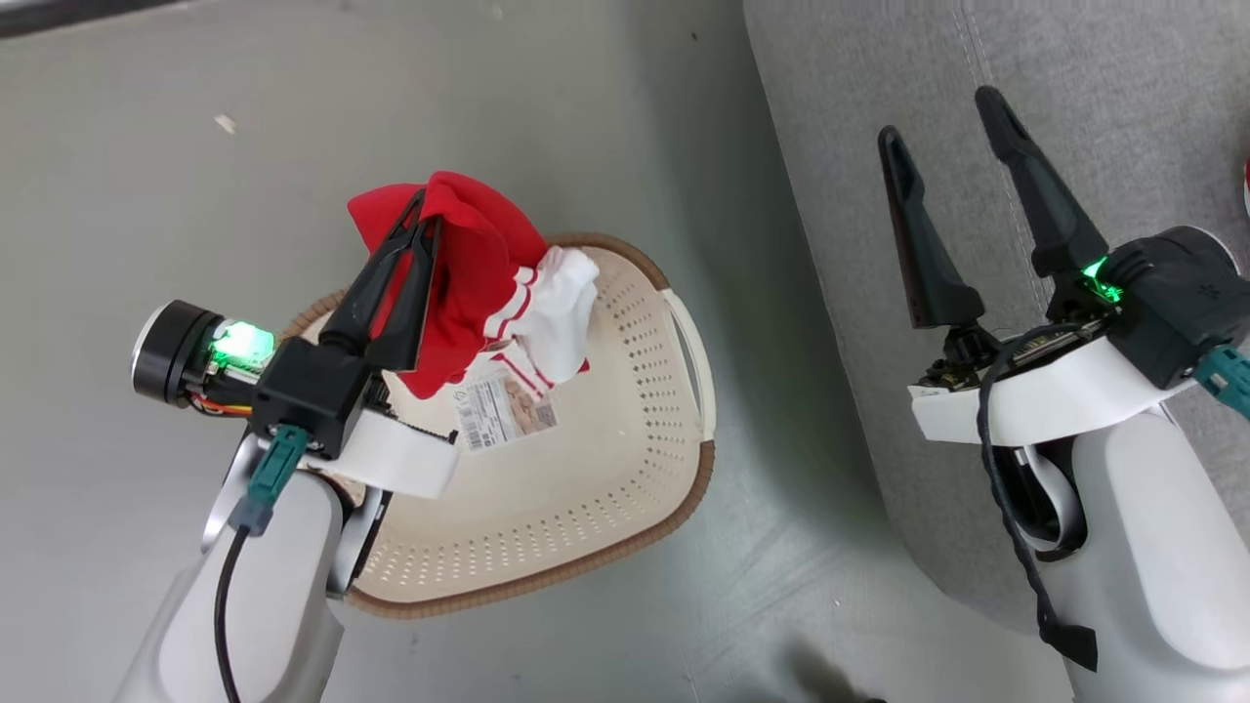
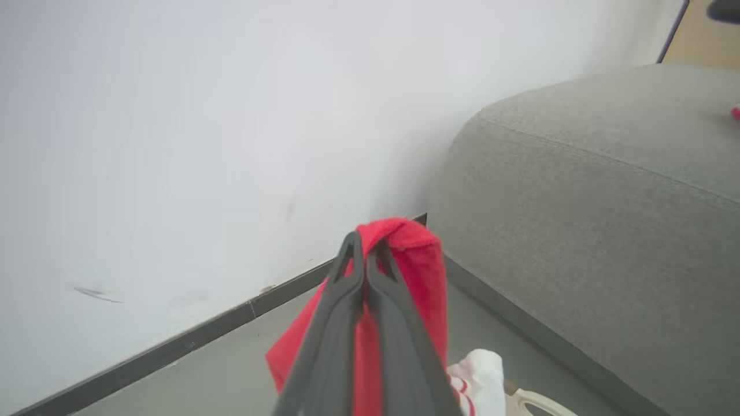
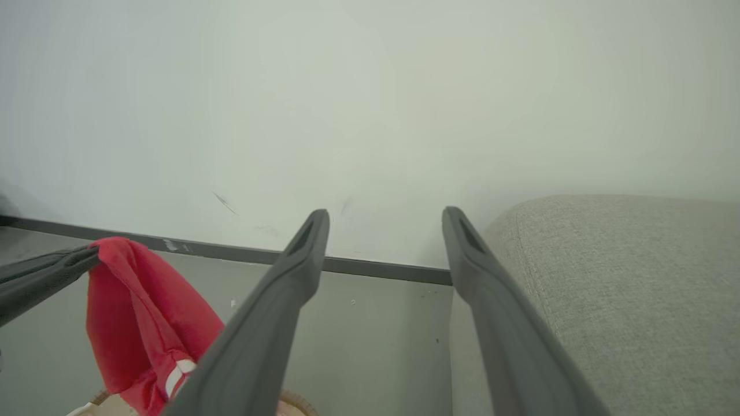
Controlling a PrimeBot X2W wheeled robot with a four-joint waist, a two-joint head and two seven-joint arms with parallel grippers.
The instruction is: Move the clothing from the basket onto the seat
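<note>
hanging from the clamped left gripper [image 1: 422, 220] over the cream perforated plastic basket [image 1: 625, 410], red white-trimmed fabric clothing [image 1: 479, 264] sits left of the grey upholstered seat [image 1: 1123, 88]; right gripper [image 1: 937, 117] spread, empty.

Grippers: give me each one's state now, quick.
Left gripper: shut on the red garment, held above the basket.
Right gripper: open, holding nothing, by the sofa seat.

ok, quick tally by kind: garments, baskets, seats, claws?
Red garment: 1, hanging from the shut left claw
Basket: 1
Seat: 1
Claws: 2, the right claw open and holding nothing
Total: 5
Not counted: a red sliver at the seat's edge, too cropped to identify.
</note>
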